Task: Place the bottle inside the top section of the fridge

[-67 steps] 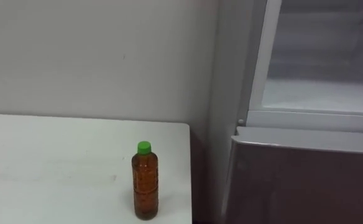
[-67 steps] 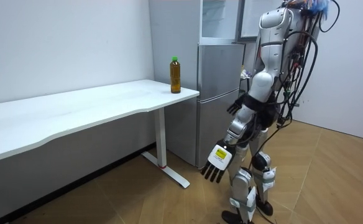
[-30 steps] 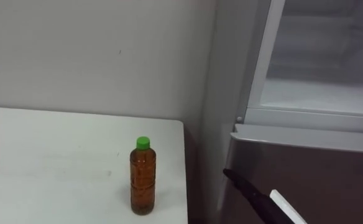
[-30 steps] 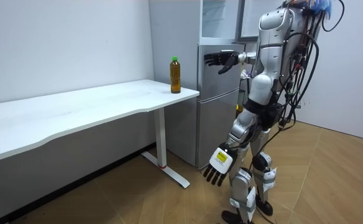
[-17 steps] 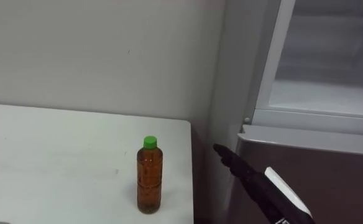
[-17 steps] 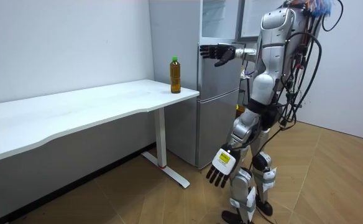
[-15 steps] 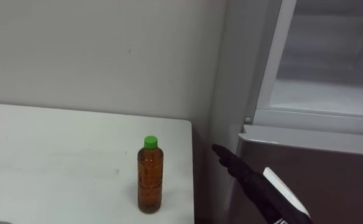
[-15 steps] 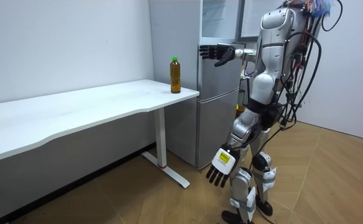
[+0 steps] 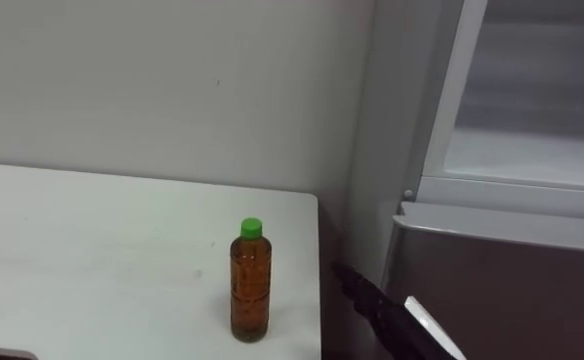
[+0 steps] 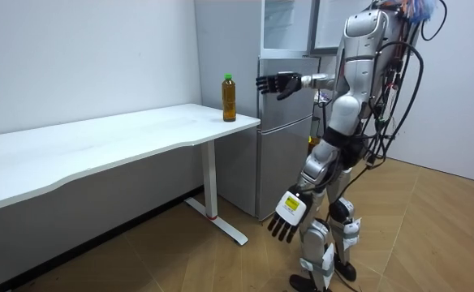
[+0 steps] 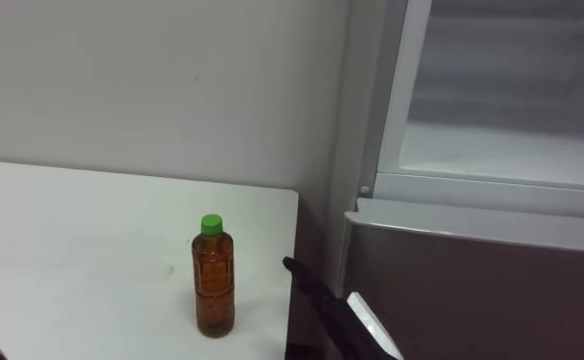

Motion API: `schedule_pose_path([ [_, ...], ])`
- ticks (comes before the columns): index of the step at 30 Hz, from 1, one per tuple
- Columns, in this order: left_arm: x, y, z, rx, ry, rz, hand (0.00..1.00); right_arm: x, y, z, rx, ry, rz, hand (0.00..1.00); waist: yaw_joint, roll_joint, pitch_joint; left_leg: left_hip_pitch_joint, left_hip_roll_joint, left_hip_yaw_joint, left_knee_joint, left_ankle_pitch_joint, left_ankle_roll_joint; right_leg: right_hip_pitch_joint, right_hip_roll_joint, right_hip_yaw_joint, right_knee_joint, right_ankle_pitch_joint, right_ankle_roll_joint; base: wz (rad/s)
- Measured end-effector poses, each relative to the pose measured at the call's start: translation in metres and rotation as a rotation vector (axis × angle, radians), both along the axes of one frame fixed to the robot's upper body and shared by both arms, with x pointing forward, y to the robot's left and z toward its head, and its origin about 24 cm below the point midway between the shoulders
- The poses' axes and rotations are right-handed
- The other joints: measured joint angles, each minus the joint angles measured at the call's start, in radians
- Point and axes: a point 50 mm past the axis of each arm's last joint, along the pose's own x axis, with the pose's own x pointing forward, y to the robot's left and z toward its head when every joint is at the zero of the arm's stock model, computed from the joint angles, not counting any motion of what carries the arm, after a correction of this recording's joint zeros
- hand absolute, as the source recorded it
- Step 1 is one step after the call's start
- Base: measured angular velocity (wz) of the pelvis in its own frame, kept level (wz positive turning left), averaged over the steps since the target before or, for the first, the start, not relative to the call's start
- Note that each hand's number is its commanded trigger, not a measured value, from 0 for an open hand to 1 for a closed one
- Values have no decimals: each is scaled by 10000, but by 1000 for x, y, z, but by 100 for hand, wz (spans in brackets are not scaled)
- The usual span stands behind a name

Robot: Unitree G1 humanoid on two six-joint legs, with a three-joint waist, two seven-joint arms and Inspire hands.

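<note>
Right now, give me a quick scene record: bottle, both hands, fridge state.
bottle: upright on the white table, near the corner next to the fridge, green cap on, amber liquid
right hand: open, raised, fingers pointing toward the bottle, apart from it
left hand: open, hanging low by the leg
upper fridge compartment: door open, pale interior showing
lower fridge door: shut
status: bottle not yet grasped

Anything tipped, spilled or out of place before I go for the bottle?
Nothing stands out. The bottle stands upright and capped near the table's corner, no spill around it. The upper fridge compartment is open. The right hand is held out open, short of the bottle; the left hand hangs low.
</note>
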Motion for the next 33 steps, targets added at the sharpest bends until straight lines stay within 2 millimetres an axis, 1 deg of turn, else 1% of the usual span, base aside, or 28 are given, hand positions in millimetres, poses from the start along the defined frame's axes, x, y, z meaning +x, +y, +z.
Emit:
schedule_pose_path([
  [3, 7, -3, 1, -19, -192, -173, 0, 10, -2, -6, -27, 230, -221, 0, 59, 63, 3, -3, -32, -29, -13, 35, -2, 9, -10, -29, 2, 0, 0, 7],
  [4, 9, -3, 2, -2, -299, -210, 0, 15, -2, -7, 35, 256, -335, 0, 66, 68, 1, -4, -87, -63, -50, 84, 5, 13, -28, -109, 4, -1, 2, 7],
  [6, 12, -4, 3, 25, -454, -264, 0, 21, -2, -5, 135, 210, -488, 0, 58, 67, -1, -5, -87, -90, -87, 110, 6, 12, -36, -147, 2, -1, 2, 7],
  [8, 12, -4, 4, 57, -525, -333, 0, 23, -2, -4, 338, 154, -628, 0, 51, 45, -14, -6, -99, -149, -102, 119, 8, 39, -44, -255, 2, -1, 2, 11],
  [9, 11, -3, 4, 87, -491, -383, 0, 23, -2, -4, 479, 180, -654, 0, 59, 36, -19, -1, -108, -209, -101, 119, 8, 84, -50, -423, 0, -1, 2, 15],
  [12, 12, -4, 4, 128, -479, -480, 0, 24, -2, -4, 735, 277, -696, 0, 50, 34, -19, 23, -118, -384, -102, 125, 15, 177, -57, -479, -1, -1, 2, 15],
  [16, 10, -4, 4, 150, -356, -427, 0, 36, -4, -8, 1450, 783, -981, 0, 95, 34, -18, 14, -118, -449, -106, 139, 13, 181, -60, -517, -4, -2, 3, 5],
  [20, 11, -4, 4, 178, -304, -425, 0, 40, -5, -10, 2099, 1049, -1242, 0, 113, 41, -15, -13, -121, -518, -105, 149, 6, 178, -58, -571, -7, -2, 3, 6],
  [22, 10, -4, 4, 242, -297, -434, 0, 40, -5, -13, 2563, 1288, -1321, 0, 153, 51, -10, -27, -123, -559, -101, 153, 2, 187, -57, -672, -7, -2, 3, 5],
  [26, 12, -6, 5, 312, -384, -578, 0, 39, -7, -19, 2991, 1639, -1587, 0, 221, 81, 7, -93, -146, -635, -83, 176, 8, 170, -68, -724, -8, -2, 3, 7],
  [27, 13, -7, 5, 309, -409, -585, 0, 40, -7, -19, 3049, 1661, -1663, 0, 294, 103, 21, -99, -147, -635, -89, 187, 9, 169, -74, -763, -9, -2, 4, 0],
  [29, 14, -9, 5, 271, -420, -550, 0, 45, -6, -19, 3135, 1741, -1669, 0, 309, 140, 41, -113, -205, -637, -88, 203, 10, 168, -84, -847, -15, -2, 4, 2],
  [30, 15, -11, 4, 247, -442, -528, 0, 48, -6, -18, 3087, 1714, -1747, 0, 321, 157, 47, -149, -239, -674, -88, 223, 17, 160, -100, -984, -30, -2, 3, 7],
  [32, 16, -14, 4, 293, -475, -496, 0, 53, -5, -16, 3113, 1633, -1877, 0, 412, 197, 64, -181, -259, -728, -88, 241, 22, 163, -108, -1022, -46, -2, 3, 8],
  [33, 18, -15, 4, 289, -487, -488, 0, 56, -6, -17, 3078, 1675, -2009, 0, 497, 165, 42, -184, -261, -740, -105, 271, 20, 169, -109, -1020, -76, -2, 3, 4],
])
